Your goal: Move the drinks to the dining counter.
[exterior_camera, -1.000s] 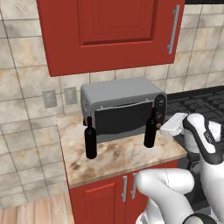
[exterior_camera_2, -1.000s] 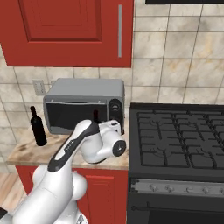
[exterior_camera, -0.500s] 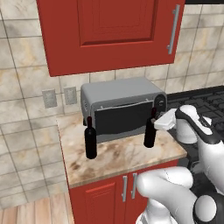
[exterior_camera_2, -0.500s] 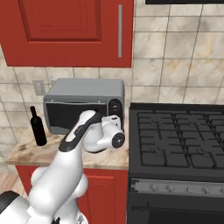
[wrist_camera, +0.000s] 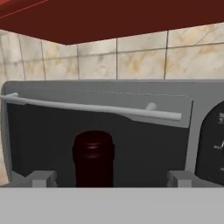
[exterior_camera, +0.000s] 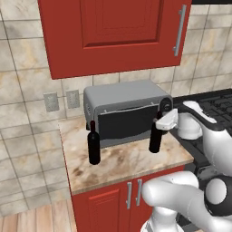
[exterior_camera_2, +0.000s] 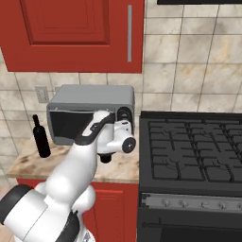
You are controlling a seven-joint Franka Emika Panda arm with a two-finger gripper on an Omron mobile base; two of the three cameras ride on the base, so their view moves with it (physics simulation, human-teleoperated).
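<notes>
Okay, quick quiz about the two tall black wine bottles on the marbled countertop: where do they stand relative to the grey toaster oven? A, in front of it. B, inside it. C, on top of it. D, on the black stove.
A: both tall black wine bottles stand on the marbled countertop in front of the grey toaster oven.

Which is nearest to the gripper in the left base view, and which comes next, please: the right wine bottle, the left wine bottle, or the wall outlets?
1. Right wine bottle, at the gripper.
2. Left wine bottle, at the toaster oven's left front.
3. Wall outlets, on the tiles, farthest left.
</notes>
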